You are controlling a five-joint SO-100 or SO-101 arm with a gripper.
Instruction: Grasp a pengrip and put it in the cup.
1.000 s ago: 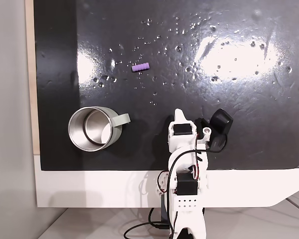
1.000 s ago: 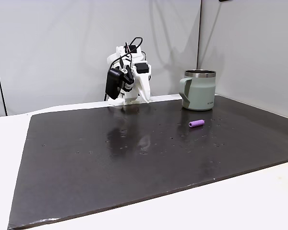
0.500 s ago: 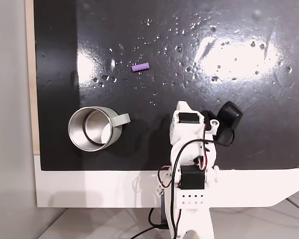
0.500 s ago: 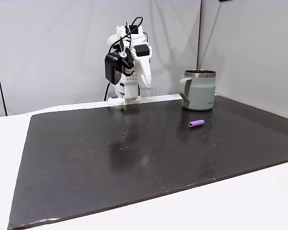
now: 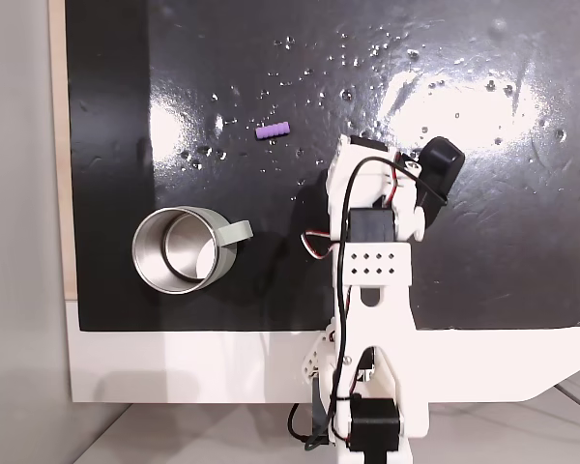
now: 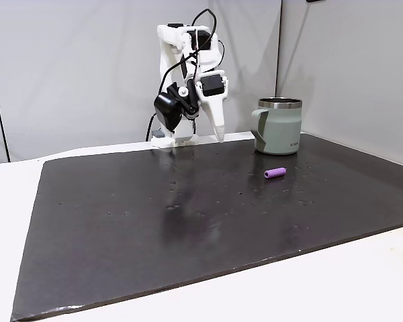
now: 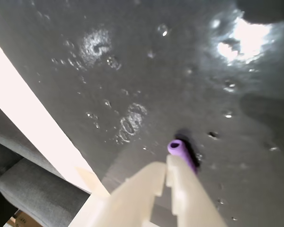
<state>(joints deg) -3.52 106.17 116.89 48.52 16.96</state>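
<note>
1. The arm (image 5: 372, 261) has stretched farther over the mat (image 5: 503, 251) than half a second ago, its gripper (image 6: 218, 131) now raised in the air and pointing down.
2. In the wrist view the gripper (image 7: 166, 171) has its fingers pressed together, holding nothing.
3. The pengrip (image 5: 273, 130) lies on the mat where it lay before, apart from the gripper; the wrist view shows it (image 7: 176, 148) just past the fingertips.
4. The cup (image 5: 179, 249) stands unmoved near the mat's edge, well apart from the pengrip (image 6: 275, 173).
</note>
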